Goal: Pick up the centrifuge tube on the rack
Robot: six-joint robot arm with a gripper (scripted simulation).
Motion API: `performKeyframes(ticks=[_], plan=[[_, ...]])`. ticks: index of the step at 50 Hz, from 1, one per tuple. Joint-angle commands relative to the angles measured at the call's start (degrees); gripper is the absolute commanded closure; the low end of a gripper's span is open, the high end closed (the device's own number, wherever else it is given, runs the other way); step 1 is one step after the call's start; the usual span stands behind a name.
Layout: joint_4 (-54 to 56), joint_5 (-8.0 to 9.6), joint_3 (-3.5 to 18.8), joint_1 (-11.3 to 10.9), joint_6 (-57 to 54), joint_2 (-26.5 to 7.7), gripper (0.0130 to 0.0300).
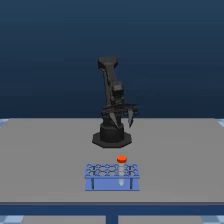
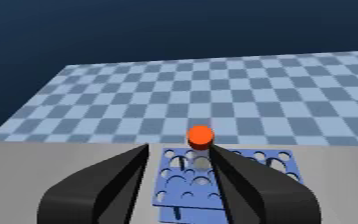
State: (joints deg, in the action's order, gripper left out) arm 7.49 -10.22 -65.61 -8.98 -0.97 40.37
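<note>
A light-blue rack (image 1: pixel 112 176) with a grid of round holes stands near the table's front edge in the exterior view. The centrifuge tube stands upright in a hole on the rack's front side, and its orange-red cap (image 1: pixel 121 159) rises above the top. My gripper (image 1: pixel 121 118) hangs open above the table, close to the arm's black base and well behind the rack. In the wrist view the two dark fingers (image 2: pixel 113 185) frame the rack (image 2: pixel 269 167), and the tube's cap (image 2: pixel 199 136) shows between them, farther off. Nothing is held.
The arm's black base (image 1: pixel 112 136) sits on the grey table (image 1: pixel 40 160) behind the rack. Beyond the table's edge the wrist view shows a blue checkered floor (image 2: pixel 202 95).
</note>
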Motion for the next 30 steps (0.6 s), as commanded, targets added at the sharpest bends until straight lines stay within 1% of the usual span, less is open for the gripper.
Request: performKeyframes(ticks=[1,2,3,5,6,7,8,10,11,12,13,15,16,17,18,20,21,22,23,25,26,27,28,30], plan=[[2.2,-0.64,1.5,0.2,-2.8,-3.0,0.013],[2.2,-0.64,1.5,0.2,-2.8,-3.0,0.013],[3.4,-0.72,2.3,0.3,-4.1,-4.6,0.013],[3.4,-0.72,2.3,0.3,-4.1,-4.6,0.013],[4.7,-0.76,3.1,0.3,-5.5,-6.1,0.013],[4.7,-0.76,3.1,0.3,-5.5,-6.1,0.013],[6.2,-0.76,3.9,0.3,-7.1,-7.7,0.013],[6.2,-0.76,3.9,0.3,-7.1,-7.7,0.013],[7.7,-0.72,4.8,0.4,-8.7,-9.2,0.013],[7.7,-0.72,4.8,0.4,-8.7,-9.2,0.013],[9.3,-0.65,5.7,0.4,-10.4,-10.6,0.013],[9.3,-0.65,5.7,0.4,-10.4,-10.6,0.013],[11.1,-0.54,6.6,0.5,-12.2,-12.1,0.013],[11.1,-0.54,6.6,0.5,-12.2,-12.1,0.013],[13.0,-0.4,7.6,0.5,-14.2,-13.6,0.013],[13.0,-0.4,7.6,0.5,-14.2,-13.6,0.013],[14.9,-0.23,8.6,0.5,-16.2,-15.1,0.013],[14.9,-0.23,8.6,0.5,-16.2,-15.1,0.013],[16.9,-0.05,9.5,0.5,-18.2,-16.5,0.013],[16.9,-0.05,9.5,0.5,-18.2,-16.5,0.013],[18.9,0.15,10.4,0.5,-20.3,-17.8,0.013],[18.9,0.15,10.4,0.5,-20.3,-17.8,0.013],[21.0,0.34,11.3,0.6,-22.5,-19.0,0.013],[21.0,0.34,11.3,0.6,-22.5,-19.0,0.013]])
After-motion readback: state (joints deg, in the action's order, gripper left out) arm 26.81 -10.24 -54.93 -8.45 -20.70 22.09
